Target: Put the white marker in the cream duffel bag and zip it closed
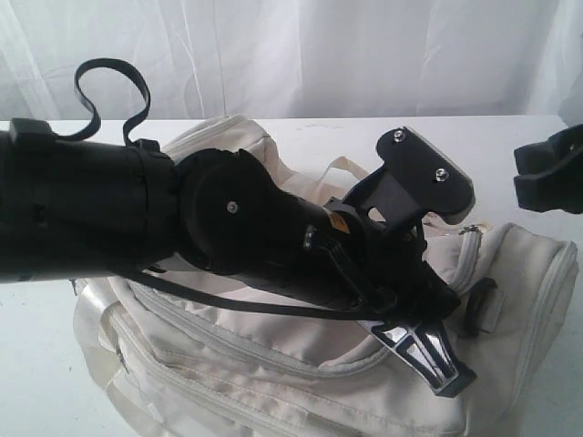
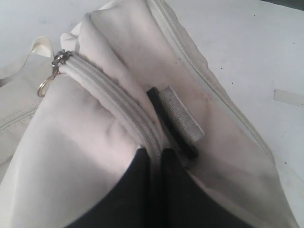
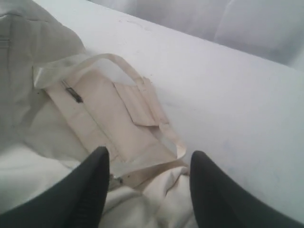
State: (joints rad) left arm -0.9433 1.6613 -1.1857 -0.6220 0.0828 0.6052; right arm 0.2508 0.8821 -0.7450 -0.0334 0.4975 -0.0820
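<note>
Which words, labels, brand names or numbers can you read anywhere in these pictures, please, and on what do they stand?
None can be read.
Cream duffel bag: no print or brand tag shows in any view.
Left arm's wrist: a small orange mark, too small and blurred to read.
Grey patch inside the bag: plain, no lettering.
Table: bare of any writing.

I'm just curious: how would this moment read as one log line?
left gripper: shut on zipper edge | right gripper: open, empty | cream duffel bag: on table | marker: not visible
</note>
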